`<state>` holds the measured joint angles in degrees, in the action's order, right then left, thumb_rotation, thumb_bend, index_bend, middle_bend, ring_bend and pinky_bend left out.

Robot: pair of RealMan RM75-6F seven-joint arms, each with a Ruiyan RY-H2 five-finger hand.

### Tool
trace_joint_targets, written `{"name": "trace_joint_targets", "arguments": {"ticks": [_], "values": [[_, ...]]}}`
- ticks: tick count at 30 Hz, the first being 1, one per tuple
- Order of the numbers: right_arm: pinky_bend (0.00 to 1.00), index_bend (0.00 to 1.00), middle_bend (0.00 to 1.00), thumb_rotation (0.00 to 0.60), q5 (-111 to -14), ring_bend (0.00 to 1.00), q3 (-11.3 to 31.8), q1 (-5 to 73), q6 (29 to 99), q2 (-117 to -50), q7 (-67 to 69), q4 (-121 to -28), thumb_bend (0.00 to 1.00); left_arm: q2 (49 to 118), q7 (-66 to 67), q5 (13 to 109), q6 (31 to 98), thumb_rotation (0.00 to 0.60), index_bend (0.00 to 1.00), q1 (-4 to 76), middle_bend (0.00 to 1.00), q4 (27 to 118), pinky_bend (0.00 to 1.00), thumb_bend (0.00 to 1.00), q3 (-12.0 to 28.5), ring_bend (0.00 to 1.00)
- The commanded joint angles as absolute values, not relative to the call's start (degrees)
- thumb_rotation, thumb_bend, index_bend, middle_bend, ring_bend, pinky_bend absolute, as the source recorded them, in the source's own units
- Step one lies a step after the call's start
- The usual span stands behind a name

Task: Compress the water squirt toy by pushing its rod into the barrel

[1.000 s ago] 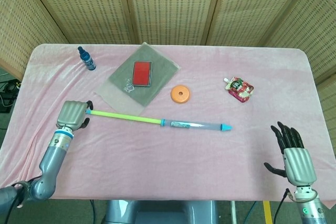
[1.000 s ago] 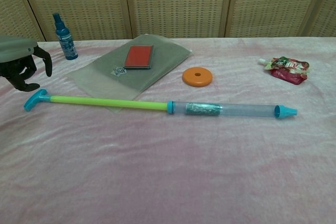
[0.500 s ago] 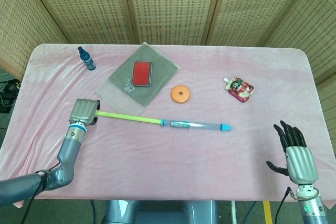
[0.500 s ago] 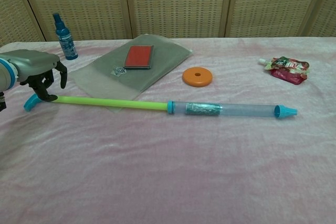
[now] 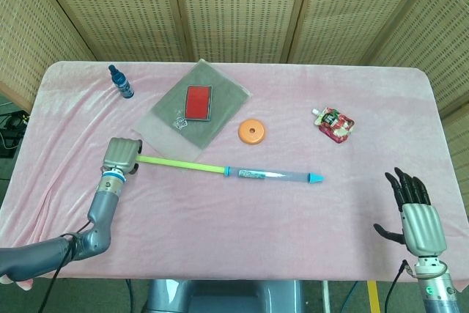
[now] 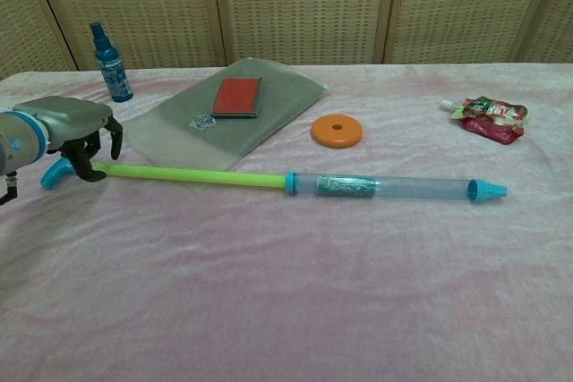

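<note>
The water squirt toy lies flat across the pink cloth, fully extended. Its clear barrel [image 5: 275, 175] [image 6: 403, 188] ends in a cyan nozzle [image 6: 488, 190] on the right. The green rod [image 5: 179, 163] [image 6: 197, 176] reaches left to a cyan handle [image 6: 54, 174]. My left hand [image 5: 121, 155] [image 6: 76, 127] hovers over the rod's handle end. Its dark fingers [image 6: 89, 165] hang down on either side of the rod without clearly clamping it. My right hand [image 5: 420, 214] is far off at the table's near right edge, fingers spread and holding nothing; the chest view does not show it.
A blue spray bottle [image 5: 121, 82] [image 6: 111, 62] stands at the back left. A red flat box [image 5: 198, 102] rests on a grey bag [image 5: 220, 119] just behind the rod. An orange disc [image 5: 251, 132] and a red pouch [image 5: 335, 123] lie behind the barrel.
My left hand has moved right and down from beside the cyan handle to over the rod's end. The toy has not shifted. My right hand moved slightly to the right.
</note>
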<state>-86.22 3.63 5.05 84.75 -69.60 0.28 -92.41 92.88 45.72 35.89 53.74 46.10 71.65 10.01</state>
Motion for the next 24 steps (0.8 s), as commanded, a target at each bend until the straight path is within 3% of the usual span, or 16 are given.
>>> {"name": "trace_joint_targets", "arguments": {"ticks": [1, 16, 24], "values": [[0.0, 0.0, 0.0, 0.6, -86.2, 0.0, 3.8, 5.0, 84.9, -69.7, 0.4, -92.3, 0.2, 94.0, 45.8, 35.6, 53.1, 0.6, 0.42, 46.8, 0.82, 70.3, 0.73, 0.34, 9.7, 0.75], [0.0, 0.0, 0.0, 0.6, -86.1, 0.0, 4.0, 5.1, 84.9, -69.8, 1.2, -91.7, 0.2, 97.4, 46.2, 34.4, 51.9, 0.6, 0.57, 47.9, 0.82, 65.3, 0.73, 0.35, 8.8, 0.75], [0.0, 0.0, 0.0, 0.6, -86.6, 0.0, 3.9, 5.0, 85.3, -69.7, 1.4, -91.9, 0.2, 97.4, 44.6, 35.9, 52.6, 0.6, 0.71, 47.1, 0.86, 65.5, 0.74, 0.58, 8.3, 0.78]]}}
